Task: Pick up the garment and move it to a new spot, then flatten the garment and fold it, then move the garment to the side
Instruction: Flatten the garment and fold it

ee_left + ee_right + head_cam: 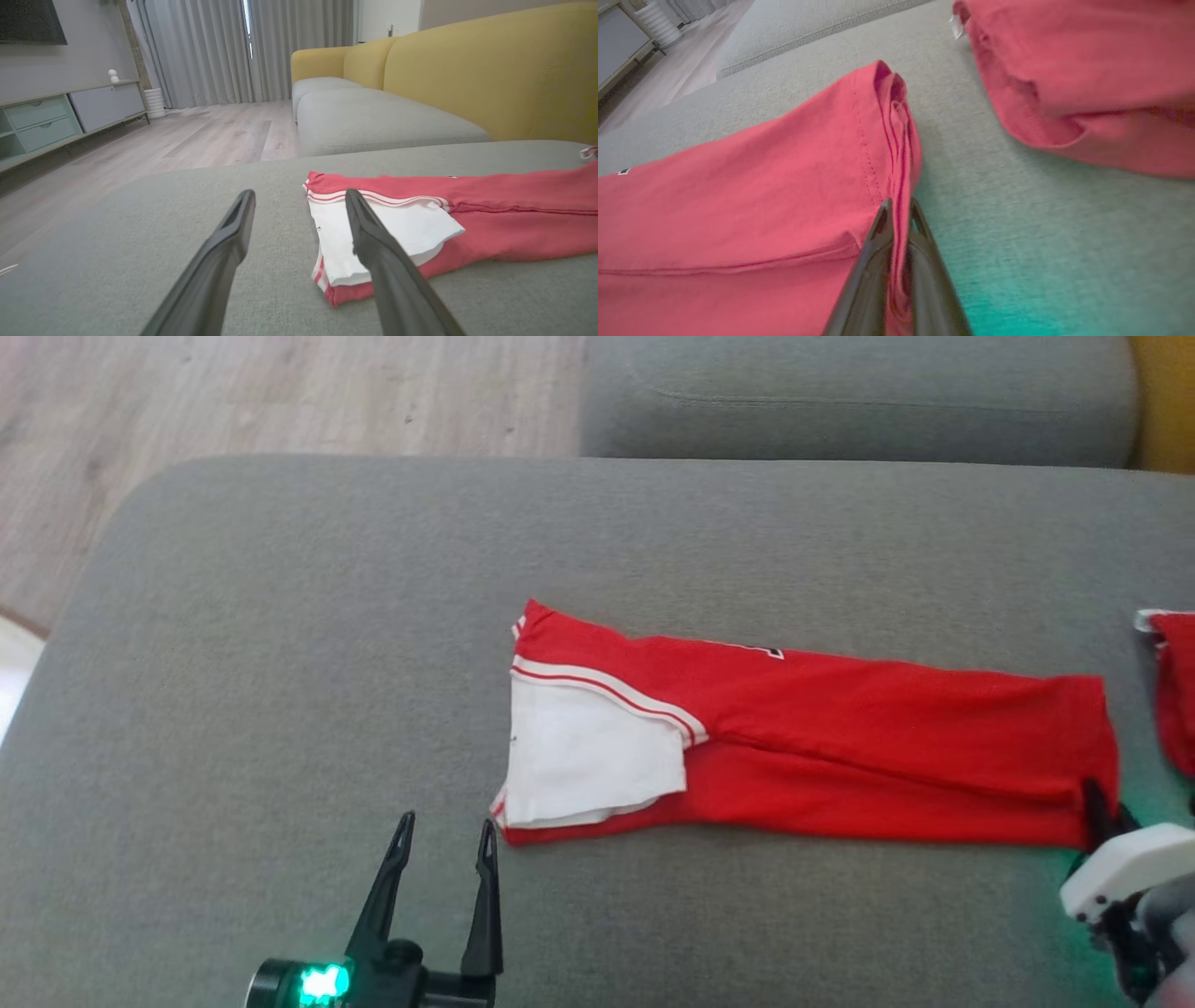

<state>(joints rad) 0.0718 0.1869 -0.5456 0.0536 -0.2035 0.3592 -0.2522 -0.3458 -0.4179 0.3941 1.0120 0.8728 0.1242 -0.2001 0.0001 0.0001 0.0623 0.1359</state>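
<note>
garment: red strip (840, 737), folded long, lying flat on the grey cushion (280, 663), running left to right in head view
garment left end: white panel with red-and-white stripe trim is showing, layers stacked at the edge
garment right end: stitched hem is sitting in the right gripper, near corner
left gripper (446, 821): fingers standing apart, holding nothing, pointing away from the robot, just beside the garment's near left corner; cannot tell if it is touching the cloth
left gripper light: glowing green at the base
right gripper (901, 207): fingers pressed together on the garment's hem, cloth pinched between them, at the near right corner
right gripper glow: green light is spilling on the cushion beside the fingers
second red cloth (1176, 691): lying on the same cushion, to the right of the garment, apart from it, white tag showing at its far corner, partly cut off by the head view's edge
cushion: carrying both cloths, rounded corner at the far left
floor (187, 392): pale wood, lying beyond the cushion's far left
sofa back (467, 70): yellow, rising behind another grey seat in the left wrist view
curtains (210, 46): grey, hanging in the background
cabinet (70, 112): low, with drawers, standing along the wall
</note>
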